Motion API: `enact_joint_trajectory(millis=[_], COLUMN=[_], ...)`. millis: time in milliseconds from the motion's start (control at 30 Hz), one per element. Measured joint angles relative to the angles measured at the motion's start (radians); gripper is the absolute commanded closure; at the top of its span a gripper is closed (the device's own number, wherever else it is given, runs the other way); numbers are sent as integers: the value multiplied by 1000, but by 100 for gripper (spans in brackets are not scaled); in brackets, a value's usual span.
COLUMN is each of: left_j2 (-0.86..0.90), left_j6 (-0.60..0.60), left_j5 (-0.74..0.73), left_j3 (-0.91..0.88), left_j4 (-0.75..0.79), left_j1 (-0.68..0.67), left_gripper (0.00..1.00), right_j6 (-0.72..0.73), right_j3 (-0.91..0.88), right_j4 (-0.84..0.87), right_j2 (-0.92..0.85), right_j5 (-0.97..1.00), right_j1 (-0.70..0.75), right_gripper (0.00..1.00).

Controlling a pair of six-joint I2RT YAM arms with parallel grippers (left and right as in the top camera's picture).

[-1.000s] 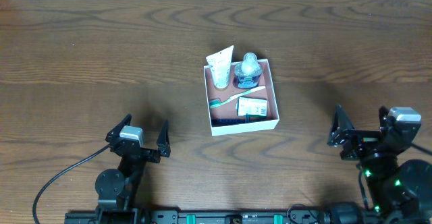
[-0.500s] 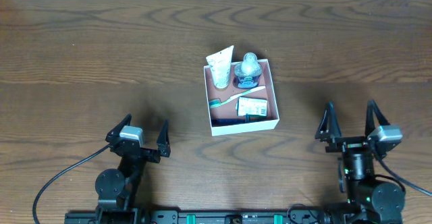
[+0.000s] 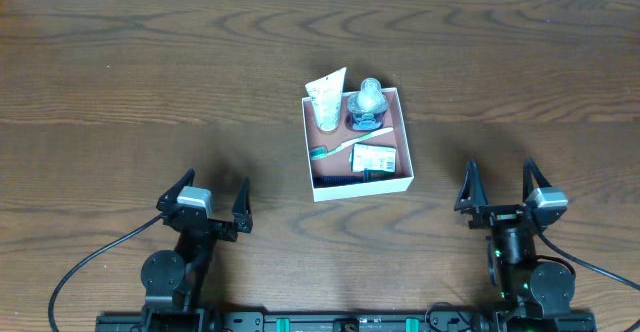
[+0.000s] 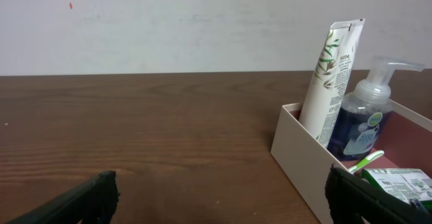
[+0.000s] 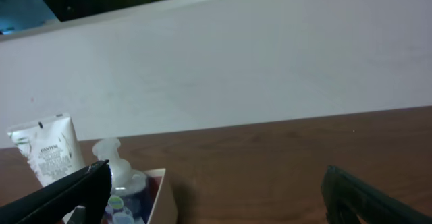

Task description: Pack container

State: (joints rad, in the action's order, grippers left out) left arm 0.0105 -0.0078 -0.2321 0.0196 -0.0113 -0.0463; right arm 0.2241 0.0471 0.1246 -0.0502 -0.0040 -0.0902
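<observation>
The container point(image 3: 308, 142), a square white-walled box with a reddish-brown floor, sits mid-table. In it are a white tube point(image 3: 326, 96), a pump bottle point(image 3: 367, 103), a toothbrush point(image 3: 350, 143) and a small green-white box point(image 3: 374, 158). My left gripper point(image 3: 210, 198) is open and empty near the front left. My right gripper point(image 3: 500, 185) is open and empty at the front right. The left wrist view shows the container's wall point(image 4: 297, 156), the tube point(image 4: 332, 75) and the bottle point(image 4: 364, 116) to the right. The right wrist view shows the tube point(image 5: 47, 150) and bottle point(image 5: 118, 180) at the lower left.
The wooden table point(image 3: 150, 82) runs to a white wall strip along the back edge. Black cables point(image 3: 80, 272) trail from the grippers' cameras.
My right arm has moved left and a little forward, turning its gripper to face straight up the table. The left arm and the container's contents have not moved.
</observation>
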Motion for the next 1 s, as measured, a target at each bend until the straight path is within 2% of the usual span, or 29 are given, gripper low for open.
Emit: enact_joint_trajectory(millis=[400, 600, 1000], left_j2=[0, 0, 0], left_j6=[0, 0, 0], left_j5=[0, 0, 0], left_j3=[0, 0, 0], left_j4=[0, 0, 0], left_j1=[0, 0, 0], left_gripper=[2, 2, 2], right_j6=[-23, -35, -141], right_j3=[-40, -40, -40], right_j4=[-67, -192, -193], right_j2=[34, 37, 38], right_j5=[4, 19, 22], right_j1=[0, 0, 0], right_gripper=[1, 1, 1])
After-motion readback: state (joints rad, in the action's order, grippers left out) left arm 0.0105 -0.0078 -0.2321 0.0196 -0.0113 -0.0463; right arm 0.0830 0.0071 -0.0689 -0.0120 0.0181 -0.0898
